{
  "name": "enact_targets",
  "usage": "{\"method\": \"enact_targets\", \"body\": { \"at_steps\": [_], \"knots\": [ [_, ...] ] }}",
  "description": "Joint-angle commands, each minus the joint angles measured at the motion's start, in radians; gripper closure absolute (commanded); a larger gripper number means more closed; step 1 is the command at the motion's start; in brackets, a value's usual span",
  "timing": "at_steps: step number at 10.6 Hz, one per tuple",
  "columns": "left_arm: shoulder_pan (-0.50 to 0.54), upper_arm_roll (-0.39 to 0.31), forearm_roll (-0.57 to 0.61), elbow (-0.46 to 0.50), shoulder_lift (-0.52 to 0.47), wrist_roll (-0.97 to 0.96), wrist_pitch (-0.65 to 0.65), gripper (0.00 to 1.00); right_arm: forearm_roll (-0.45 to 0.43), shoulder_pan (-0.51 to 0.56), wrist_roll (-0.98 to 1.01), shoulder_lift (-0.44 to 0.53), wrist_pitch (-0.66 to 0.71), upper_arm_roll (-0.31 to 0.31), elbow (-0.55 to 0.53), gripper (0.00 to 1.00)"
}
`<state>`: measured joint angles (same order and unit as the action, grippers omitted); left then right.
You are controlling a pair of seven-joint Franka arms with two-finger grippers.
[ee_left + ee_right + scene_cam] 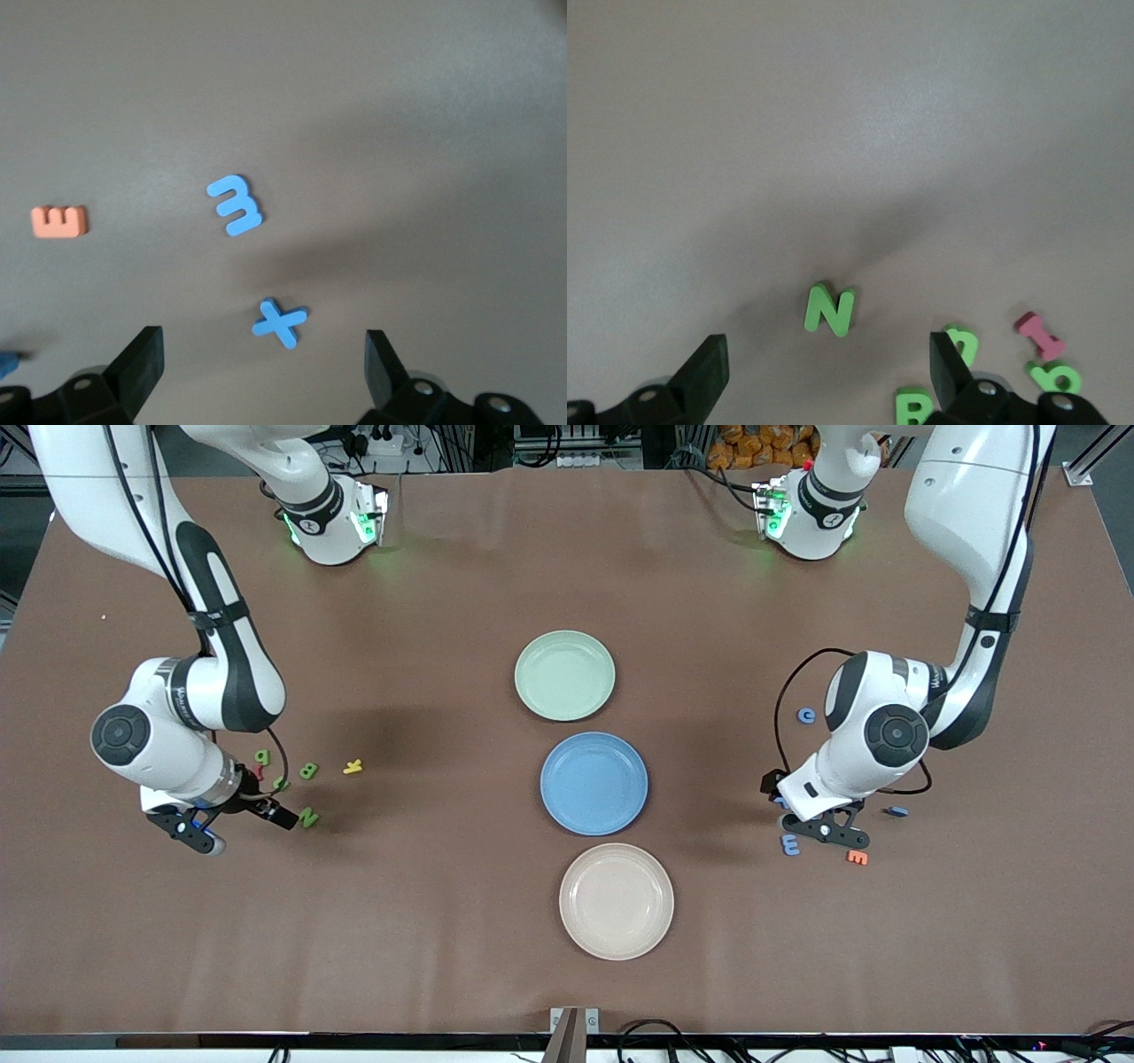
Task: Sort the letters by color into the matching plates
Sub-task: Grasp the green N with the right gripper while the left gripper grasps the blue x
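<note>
While both stand wide open and empty, left claw [819, 834] hangs over blue letters [236, 205], right claw [237, 825] over green letters [830, 310], flanking blue plate [594, 783]; green plate [564, 675] just beside it, farther from camera.

Foam letters read: green N [829, 310], B [913, 408] (cut off), blue X [280, 323], orange E [59, 220].

Mint plate [564, 675], blue plate [594, 783] both bare. Green letters [307, 816] flat toward right-arm end from blue plate; blue letters [789, 844] toward left-arm end.
</note>
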<state>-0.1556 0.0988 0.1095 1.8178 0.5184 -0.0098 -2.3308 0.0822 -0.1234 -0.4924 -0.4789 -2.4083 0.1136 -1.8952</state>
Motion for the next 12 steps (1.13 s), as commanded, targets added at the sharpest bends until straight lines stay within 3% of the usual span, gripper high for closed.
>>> {"method": "enact_targets", "body": {
  "at_steps": [1, 4, 7, 12],
  "knots": [
    [0.013, 0.002, 0.024, 0.113, -0.006, 0.129, -0.139, 0.0, 0.03, -0.019, -0.133, -0.047, -0.032, -0.003, 0.019, 0.0],
    [0.002, 0.001, 0.026, 0.155, 0.008, 0.166, -0.163, 0.0, 0.028, -0.028, -0.17, -0.079, -0.069, -0.002, 0.015, 0.0],
    [0.019, 0.001, 0.032, 0.195, 0.008, 0.275, -0.197, 0.0, 0.019, -0.036, -0.17, -0.109, -0.089, -0.002, 0.013, 0.07],
    [0.03, 0.001, 0.03, 0.166, 0.038, 0.295, -0.199, 0.0, 0.016, -0.045, -0.17, -0.142, -0.103, -0.002, 0.012, 0.19]
  ]
}}
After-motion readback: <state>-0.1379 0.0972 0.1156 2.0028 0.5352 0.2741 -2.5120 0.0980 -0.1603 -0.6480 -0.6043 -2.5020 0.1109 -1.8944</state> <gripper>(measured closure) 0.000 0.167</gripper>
